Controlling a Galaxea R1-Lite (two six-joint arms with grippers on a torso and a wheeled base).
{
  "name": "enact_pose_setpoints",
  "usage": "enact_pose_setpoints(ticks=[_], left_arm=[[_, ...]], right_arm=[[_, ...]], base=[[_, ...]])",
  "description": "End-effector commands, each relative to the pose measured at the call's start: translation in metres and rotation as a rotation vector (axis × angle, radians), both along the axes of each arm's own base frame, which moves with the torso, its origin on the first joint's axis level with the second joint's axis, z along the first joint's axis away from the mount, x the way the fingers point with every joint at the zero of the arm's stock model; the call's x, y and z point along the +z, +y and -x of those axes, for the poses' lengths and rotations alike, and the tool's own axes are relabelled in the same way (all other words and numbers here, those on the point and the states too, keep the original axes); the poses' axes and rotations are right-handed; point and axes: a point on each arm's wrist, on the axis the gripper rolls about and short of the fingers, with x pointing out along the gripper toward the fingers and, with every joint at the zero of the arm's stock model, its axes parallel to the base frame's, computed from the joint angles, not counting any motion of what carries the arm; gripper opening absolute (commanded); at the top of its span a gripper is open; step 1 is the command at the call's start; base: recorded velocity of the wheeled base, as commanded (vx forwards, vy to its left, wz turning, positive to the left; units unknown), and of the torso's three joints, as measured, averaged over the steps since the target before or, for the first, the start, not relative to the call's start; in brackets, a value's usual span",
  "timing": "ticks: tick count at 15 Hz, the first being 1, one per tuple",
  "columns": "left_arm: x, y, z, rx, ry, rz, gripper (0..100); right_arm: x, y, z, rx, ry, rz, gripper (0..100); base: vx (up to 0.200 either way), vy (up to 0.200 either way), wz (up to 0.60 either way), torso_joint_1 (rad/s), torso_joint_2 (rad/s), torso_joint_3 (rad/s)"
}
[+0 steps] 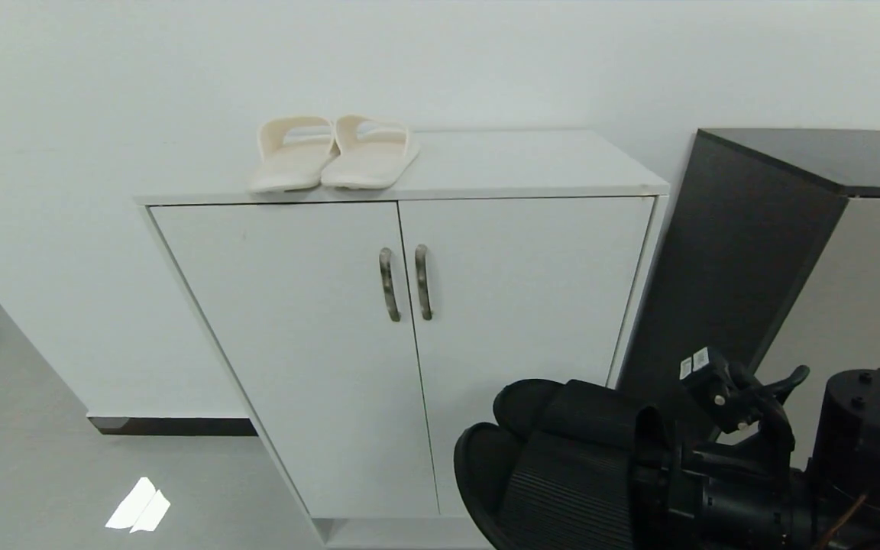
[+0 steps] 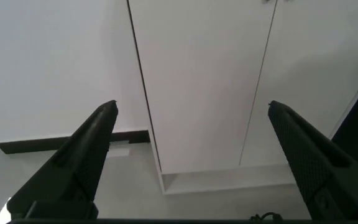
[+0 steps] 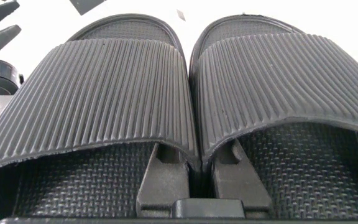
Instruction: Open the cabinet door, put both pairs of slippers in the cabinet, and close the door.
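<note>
Before the shut cabinet, the right jaws clamp both black slippers together, leaving the left jaws wide open, empty, for a handle.

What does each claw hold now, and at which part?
Right claw pinches the black slippers by their touching inner edges. Left claw holds nothing.

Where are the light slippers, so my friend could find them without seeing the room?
Look for the white cabinet with two doors against the wall. On its top, above the left door, a pair of cream slippers sits side by side at the front edge. They are pale and smooth, unlike the black slippers with ribbed straps lower down by the right door.
</note>
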Motion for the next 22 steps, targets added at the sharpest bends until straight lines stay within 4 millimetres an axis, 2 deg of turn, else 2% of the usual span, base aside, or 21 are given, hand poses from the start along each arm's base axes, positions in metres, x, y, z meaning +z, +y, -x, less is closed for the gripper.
enact_pose_setpoints(ticks=[1,3,4,5,6,13,17,20,22], left_arm=[[0.008,0.000,-0.001,-0.005,0.013,-0.004,100],[0.067,0.000,-0.003,-0.025,-0.034,0.096,100],[0.078,0.000,-0.007,-0.040,-0.025,0.094,100],[0.097,-0.002,-0.022,-0.111,0.029,0.095,100],[0.108,-0.004,-0.033,-0.183,0.060,0.101,100],[0.163,-0.021,-0.122,-0.606,0.140,0.123,100],[0.198,-0.061,-0.152,-0.855,0.191,0.226,100],[0.201,-0.077,-0.189,-0.862,0.250,0.232,100],[0.200,-0.092,-0.206,-0.894,0.296,0.253,100]], right_arm=[[-0.001,0.000,0.001,0.003,0.002,0.002,0],[-0.001,0.000,0.001,0.004,0.002,0.002,0],[-0.001,0.001,0.001,0.006,0.000,0.002,0],[-0.001,0.000,0.001,0.006,0.001,0.003,0],[-0.001,0.000,0.001,0.006,-0.004,0.008,0],[0.000,0.001,0.002,0.010,-0.023,-0.003,0],[-0.001,0.001,0.001,0.008,-0.021,-0.001,0],[-0.003,0.002,0.000,0.007,-0.014,0.005,0],[-0.007,0.004,-0.002,0.009,-0.012,0.023,0]], base=[[0.000,0.000,0.00,-0.154,0.46,0.290],[0.000,0.000,0.00,-0.151,0.46,0.300],[0.000,0.000,0.00,-0.124,0.46,0.310],[0.000,0.000,0.00,-0.134,0.44,0.315],[0.000,0.000,0.00,-0.119,0.44,0.315],[0.000,0.000,0.00,-0.029,0.13,0.083],[0.000,0.000,0.00,0.000,0.00,0.000],[0.000,0.000,0.00,0.000,0.00,0.000],[0.000,0.000,0.00,0.000,0.00,0.000]])
